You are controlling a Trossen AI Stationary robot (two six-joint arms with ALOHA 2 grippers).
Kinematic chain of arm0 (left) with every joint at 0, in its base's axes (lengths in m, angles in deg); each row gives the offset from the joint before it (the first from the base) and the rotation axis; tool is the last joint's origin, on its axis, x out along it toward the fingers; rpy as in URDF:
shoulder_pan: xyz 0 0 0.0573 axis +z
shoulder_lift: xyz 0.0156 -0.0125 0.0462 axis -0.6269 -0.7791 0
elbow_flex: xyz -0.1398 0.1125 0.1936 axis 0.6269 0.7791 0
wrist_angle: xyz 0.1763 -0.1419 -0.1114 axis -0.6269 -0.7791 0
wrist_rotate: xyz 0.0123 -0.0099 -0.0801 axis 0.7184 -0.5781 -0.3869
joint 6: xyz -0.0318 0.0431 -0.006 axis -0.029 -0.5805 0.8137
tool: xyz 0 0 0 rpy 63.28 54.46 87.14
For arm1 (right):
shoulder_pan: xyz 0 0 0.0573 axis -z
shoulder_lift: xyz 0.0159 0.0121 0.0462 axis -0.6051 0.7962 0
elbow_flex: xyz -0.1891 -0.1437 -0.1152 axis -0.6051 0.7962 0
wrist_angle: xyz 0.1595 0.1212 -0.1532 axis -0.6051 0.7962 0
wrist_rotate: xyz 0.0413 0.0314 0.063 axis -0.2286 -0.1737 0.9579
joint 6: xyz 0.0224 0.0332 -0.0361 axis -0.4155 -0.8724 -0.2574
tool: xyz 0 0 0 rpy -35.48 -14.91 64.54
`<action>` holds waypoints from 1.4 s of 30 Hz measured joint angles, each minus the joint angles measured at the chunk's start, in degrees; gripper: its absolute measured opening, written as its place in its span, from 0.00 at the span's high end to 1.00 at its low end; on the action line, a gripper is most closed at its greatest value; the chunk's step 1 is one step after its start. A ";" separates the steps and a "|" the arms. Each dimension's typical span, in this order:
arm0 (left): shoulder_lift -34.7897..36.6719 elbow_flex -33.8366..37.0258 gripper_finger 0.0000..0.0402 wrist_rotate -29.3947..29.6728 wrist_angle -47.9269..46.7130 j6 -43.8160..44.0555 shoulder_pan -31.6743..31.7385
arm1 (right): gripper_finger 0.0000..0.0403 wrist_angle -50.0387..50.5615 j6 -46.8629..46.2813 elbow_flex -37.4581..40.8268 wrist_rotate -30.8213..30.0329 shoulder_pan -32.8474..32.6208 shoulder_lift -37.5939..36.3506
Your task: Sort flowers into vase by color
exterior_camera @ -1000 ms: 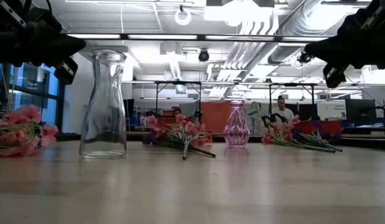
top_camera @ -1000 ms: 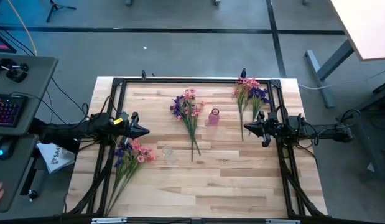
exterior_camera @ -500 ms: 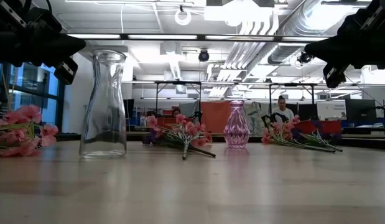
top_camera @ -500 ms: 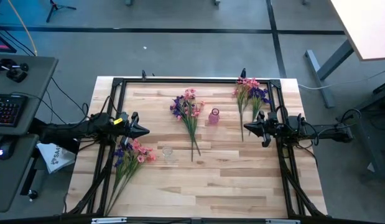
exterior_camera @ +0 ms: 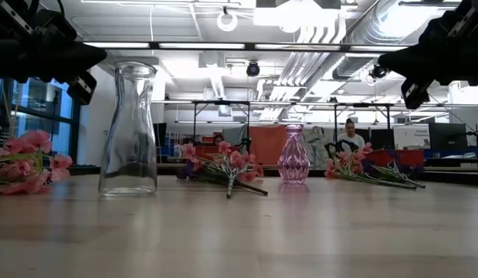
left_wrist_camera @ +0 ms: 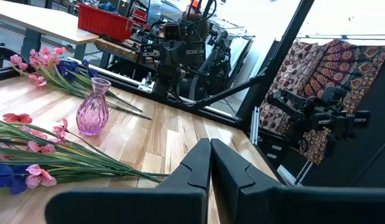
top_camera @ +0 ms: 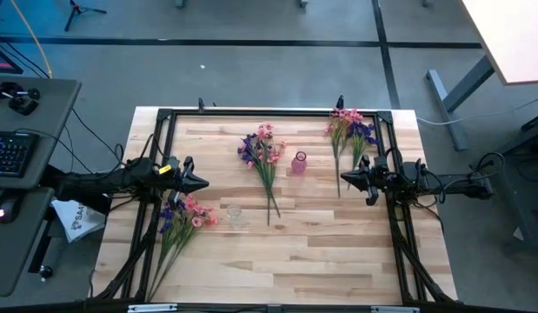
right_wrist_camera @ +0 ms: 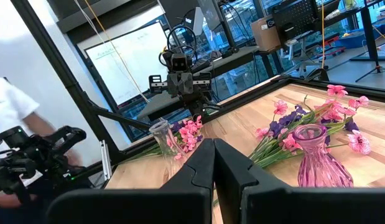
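Left gripper point(top_camera: 204, 183) jaws pressed together, holding nothing, raised over counter point(top_camera: 321, 252). Right gripper point(top_camera: 342, 178) likewise, jaws together, nothing held. Flowers in three bunches on counter: near left gripper point(top_camera: 180, 222), centre point(top_camera: 263, 161), far right point(top_camera: 349, 135). Pink vase point(top_camera: 299, 163) and clear vase point(top_camera: 235, 213) upright between.

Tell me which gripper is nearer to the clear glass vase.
Left. The left gripper hangs just up-left of the clear glass vase in the high view; the right gripper is far across the table, beyond the pink vase.
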 joint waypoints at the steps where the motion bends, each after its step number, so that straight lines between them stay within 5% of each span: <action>1: 0.01 -0.02 1.00 0.02 0.01 -0.01 0.00 | 1.00 0.00 0.00 0.01 0.02 0.00 0.00; 42: -0.01 -0.01 1.00 0.00 -0.01 -0.01 0.02 | 1.00 -0.01 0.85 0.00 -0.09 0.01 0.00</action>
